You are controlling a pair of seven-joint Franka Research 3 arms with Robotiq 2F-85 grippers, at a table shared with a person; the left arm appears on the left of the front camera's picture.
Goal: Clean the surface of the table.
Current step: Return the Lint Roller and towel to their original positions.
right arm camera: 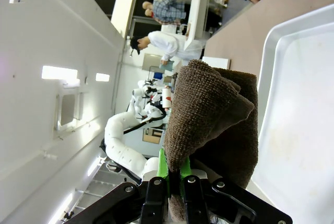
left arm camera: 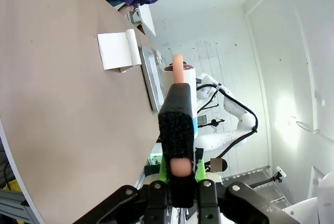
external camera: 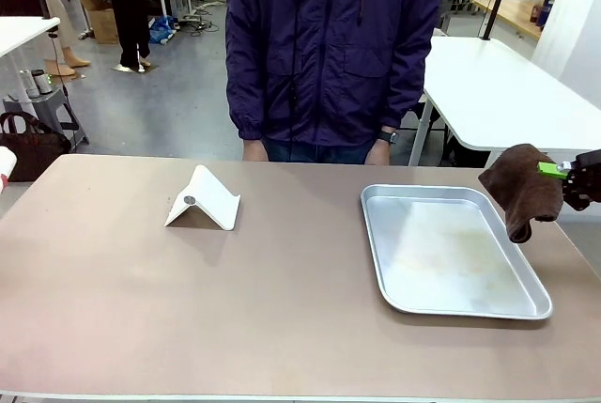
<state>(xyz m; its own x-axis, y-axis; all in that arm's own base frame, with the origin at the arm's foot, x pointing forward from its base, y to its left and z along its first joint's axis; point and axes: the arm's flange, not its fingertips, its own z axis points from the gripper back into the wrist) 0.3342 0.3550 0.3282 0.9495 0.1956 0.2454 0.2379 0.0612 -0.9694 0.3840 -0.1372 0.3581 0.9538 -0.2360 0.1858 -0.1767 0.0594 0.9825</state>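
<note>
Right gripper [external camera: 556, 170] fingers clamp a brown cloth [external camera: 519, 185] beside the tray [external camera: 369, 234] on the table [external camera: 188, 309]; left gripper [left arm camera: 181, 169] fingers clamp a black-wrapped, peach-tipped object [left arm camera: 176, 125].

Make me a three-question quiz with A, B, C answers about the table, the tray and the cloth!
1. Where is the silver tray? A) on the table's right side B) on the floor C) in the person's hands
2. What colour is the cloth? A) brown B) yellow C) blue
3. The right gripper is: A) open and empty B) shut on the cloth C) lying in the tray
Answers: 1 A, it lies flat on the table's right; 2 A, its towelling is dark brown; 3 B, it pinches the hanging cloth.
</note>
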